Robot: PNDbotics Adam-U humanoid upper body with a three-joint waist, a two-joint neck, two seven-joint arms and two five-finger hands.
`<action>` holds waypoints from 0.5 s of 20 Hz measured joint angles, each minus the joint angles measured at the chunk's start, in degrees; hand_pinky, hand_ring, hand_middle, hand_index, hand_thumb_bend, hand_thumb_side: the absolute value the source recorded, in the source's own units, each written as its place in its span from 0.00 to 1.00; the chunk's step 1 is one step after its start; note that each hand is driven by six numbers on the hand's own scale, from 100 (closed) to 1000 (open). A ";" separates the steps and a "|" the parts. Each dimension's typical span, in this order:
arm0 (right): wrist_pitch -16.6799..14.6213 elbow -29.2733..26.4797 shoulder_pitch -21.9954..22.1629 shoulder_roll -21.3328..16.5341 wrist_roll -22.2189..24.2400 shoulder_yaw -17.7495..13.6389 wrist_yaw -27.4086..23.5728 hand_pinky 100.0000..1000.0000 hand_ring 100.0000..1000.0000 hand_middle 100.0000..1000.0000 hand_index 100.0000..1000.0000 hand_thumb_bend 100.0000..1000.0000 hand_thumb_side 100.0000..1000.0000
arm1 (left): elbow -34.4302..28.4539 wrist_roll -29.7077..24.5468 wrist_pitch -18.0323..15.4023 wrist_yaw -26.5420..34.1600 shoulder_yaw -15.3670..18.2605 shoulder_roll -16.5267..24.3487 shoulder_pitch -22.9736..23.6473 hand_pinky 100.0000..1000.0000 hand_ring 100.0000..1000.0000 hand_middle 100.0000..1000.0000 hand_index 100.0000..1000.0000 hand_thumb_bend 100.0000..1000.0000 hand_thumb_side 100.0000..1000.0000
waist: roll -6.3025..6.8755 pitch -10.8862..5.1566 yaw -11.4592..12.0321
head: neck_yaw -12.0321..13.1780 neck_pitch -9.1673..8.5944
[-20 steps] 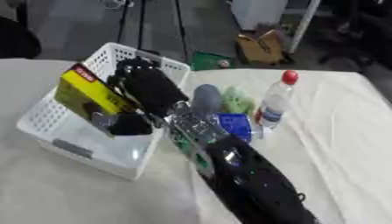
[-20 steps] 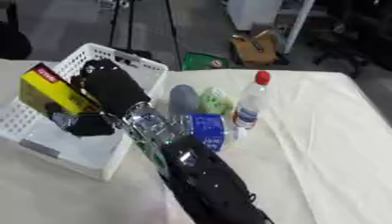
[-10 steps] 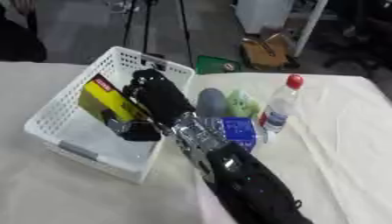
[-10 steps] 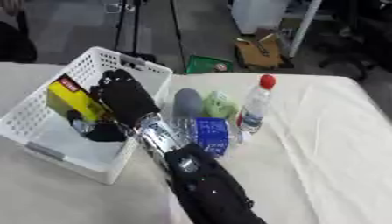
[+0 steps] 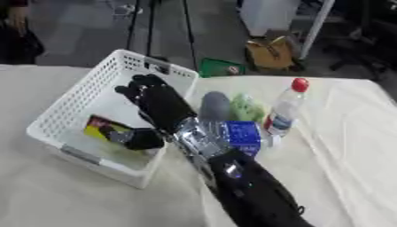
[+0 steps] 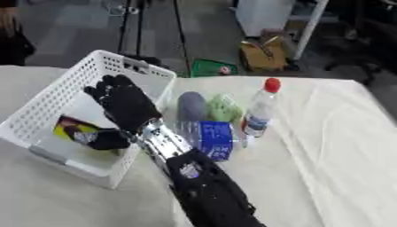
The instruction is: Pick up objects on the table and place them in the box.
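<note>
A white slatted basket [image 5: 68, 101] stands on the left of the cloth-covered table. A yellow box with dark and red print [image 5: 99, 127] lies flat on its floor. My right hand [image 5: 163, 104] hovers over the basket's right half, open, its fingers spread toward the far rim. Its thumb [image 5: 144, 138] reaches across the box; I cannot tell whether it touches. Right of the basket are a grey rounded object [image 5: 215, 105], a green object [image 5: 247, 107], a clear bottle with a blue label lying on its side and a clear bottle with a red cap [image 5: 284, 111].
My black forearm [image 5: 248, 190] crosses the table from the lower edge to the basket's right wall. Cream cloth [image 5: 349, 146] covers the table. Beyond the far edge are tripod legs, a cardboard box [image 5: 269, 52] and a green item [image 5: 217, 68] on the floor.
The yellow box, held in my right hand above the basket a second ago, now lies on the basket floor and the hand has opened. The camera view has shifted too.
</note>
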 measured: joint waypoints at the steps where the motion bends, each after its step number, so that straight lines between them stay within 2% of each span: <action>1: -0.07 -0.02 -0.08 0.00 0.40 -0.01 0.12 0.92 0.95 0.75 0.97 0.47 1.00 | 0.00 0.00 0.00 0.00 0.00 0.00 0.00 0.79 0.78 0.76 0.75 0.00 0.66 | 0.00 0.00 0.00 | 0.00 0.00; 8: 0.43 -1.88 -0.12 -0.01 0.66 -0.32 0.28 0.91 0.95 0.75 0.96 0.46 1.00 | 0.00 0.00 0.00 0.00 0.00 0.00 0.00 0.79 0.78 0.76 0.75 0.00 0.66 | 0.01 -0.01 -0.03 | 0.00 0.01; 10: 1.11 -3.85 -0.12 -0.08 -0.13 -0.37 -0.30 0.91 0.94 0.73 0.95 0.38 1.00 | 0.00 0.01 0.00 0.00 0.00 0.00 0.00 0.79 0.78 0.76 0.75 0.00 0.66 | 0.08 -0.04 -0.09 | 0.00 0.03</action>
